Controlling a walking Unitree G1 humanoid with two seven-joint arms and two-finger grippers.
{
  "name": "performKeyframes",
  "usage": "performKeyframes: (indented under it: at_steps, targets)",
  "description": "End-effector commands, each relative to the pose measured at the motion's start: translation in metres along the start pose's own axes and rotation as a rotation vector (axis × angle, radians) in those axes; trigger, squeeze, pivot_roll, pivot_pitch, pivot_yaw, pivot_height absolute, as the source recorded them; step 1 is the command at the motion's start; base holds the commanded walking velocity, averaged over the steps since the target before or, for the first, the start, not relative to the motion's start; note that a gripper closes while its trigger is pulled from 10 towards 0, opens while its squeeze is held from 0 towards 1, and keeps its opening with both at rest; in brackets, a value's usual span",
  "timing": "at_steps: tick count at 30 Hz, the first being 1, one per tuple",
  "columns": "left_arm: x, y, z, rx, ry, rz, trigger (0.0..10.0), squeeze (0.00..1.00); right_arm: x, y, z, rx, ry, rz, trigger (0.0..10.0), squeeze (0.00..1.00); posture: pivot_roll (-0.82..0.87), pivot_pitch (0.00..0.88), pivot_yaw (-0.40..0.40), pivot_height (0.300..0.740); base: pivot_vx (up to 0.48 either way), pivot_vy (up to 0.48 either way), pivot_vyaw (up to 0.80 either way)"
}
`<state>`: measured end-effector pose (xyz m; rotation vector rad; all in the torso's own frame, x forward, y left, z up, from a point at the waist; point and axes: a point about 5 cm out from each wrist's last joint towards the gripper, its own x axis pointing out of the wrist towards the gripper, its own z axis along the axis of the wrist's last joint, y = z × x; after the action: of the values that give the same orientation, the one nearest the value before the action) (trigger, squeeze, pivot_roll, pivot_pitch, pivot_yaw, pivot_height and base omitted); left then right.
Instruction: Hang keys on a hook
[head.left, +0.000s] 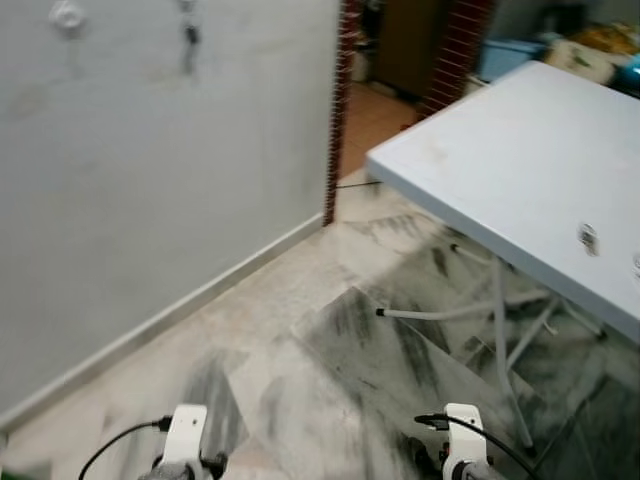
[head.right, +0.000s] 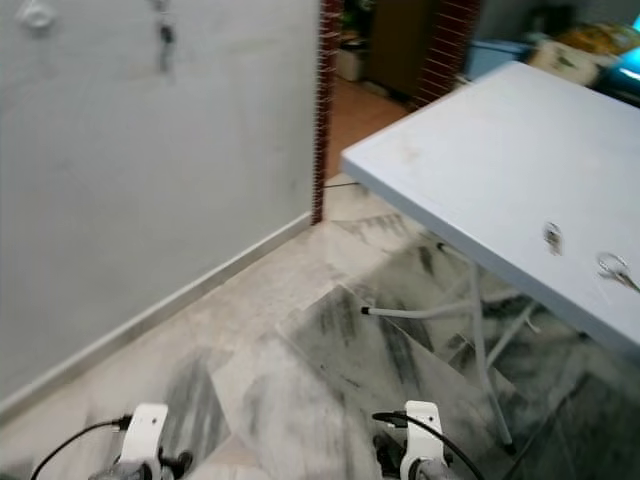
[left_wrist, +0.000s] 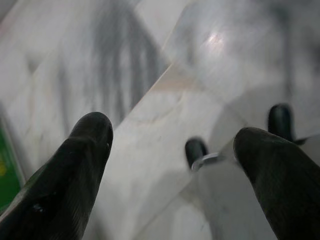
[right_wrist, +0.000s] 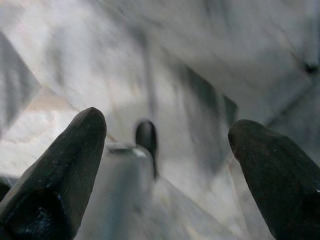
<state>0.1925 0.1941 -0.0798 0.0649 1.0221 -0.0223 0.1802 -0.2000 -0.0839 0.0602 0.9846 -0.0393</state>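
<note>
Right eye view, keys (head.right: 612, 266) on white table (head.right: 480, 150), hooks (head.right: 38, 14) on wall (head.right: 150, 180).

Both arms hang low, left end effector (left_wrist: 172, 145) and right end effector (right_wrist: 167, 137) spread.

The floor (head.left: 330, 370) is polished grey-veined marble with a soft sheen. The wall (head.left: 150, 180) at the frame's left looks matt and plastered, edged by red brick (head.left: 338, 110). The table (head.right: 500, 170) top is smooth, pale, faintly glossy, on white metal legs (head.right: 480, 340).
</note>
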Motion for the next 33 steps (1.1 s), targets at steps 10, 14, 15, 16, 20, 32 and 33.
performKeyframes:
  at_steps: [10, 14, 15, 16, 20, 32, 33]
  targets:
    - [-0.0015, 0.0059, -0.009, 0.001, 0.03, 0.012, 10.0, 0.0, 0.0013, 0.0047, 0.0048, -0.01, -0.012, 0.008, 10.0, 0.0, 0.02, 0.048, 0.022, 0.74, 0.0, 0.0, -0.78]
    - [-0.0015, 0.0059, -0.0091, 0.001, 0.031, 0.011, 10.0, 0.0, 0.0013, 0.0047, 0.0049, -0.013, -0.012, 0.008, 10.0, 0.0, 0.02, 0.048, 0.022, 0.74, 0.0, 0.0, -0.77]
    - [-0.0015, 0.0059, -0.0091, 0.001, 0.031, 0.011, 10.0, 0.0, 0.0013, 0.0047, 0.0049, -0.013, -0.012, 0.007, 10.0, 0.0, 0.02, 0.048, 0.022, 0.74, 0.0, 0.0, -0.78]
    - [-0.0015, 0.0059, -0.0091, 0.002, 0.031, 0.01, 10.0, 0.0, 0.0013, 0.0048, 0.005, -0.013, -0.012, 0.007, 10.0, 0.0, 0.02, 0.048, 0.022, 0.74, 0.0, 0.0, -0.77]
    - [-0.0015, 0.0059, -0.0089, 0.001, 0.029, 0.008, 10.0, 0.0, 0.0014, 0.0049, 0.0051, -0.014, -0.013, 0.006, 10.0, 0.0, 0.02, 0.048, 0.022, 0.74, 0.0, 0.0, -0.78]
    - [-0.0015, 0.0047, -0.008, -0.008, 0.022, -0.016, 10.0, 0.0, 0.0015, 0.005, 0.0059, -0.021, -0.016, 0.004, 10.0, 0.0, 0.02, 0.049, 0.022, 0.74, 0.0, 0.0, -0.78]
    - [-0.0015, 0.0047, -0.0078, -0.009, 0.019, -0.014, 10.0, 0.0, 0.0015, 0.005, 0.006, -0.021, -0.017, 0.004, 10.0, 0.0, 0.02, 0.049, 0.022, 0.74, 0.0, 0.0, -0.66]
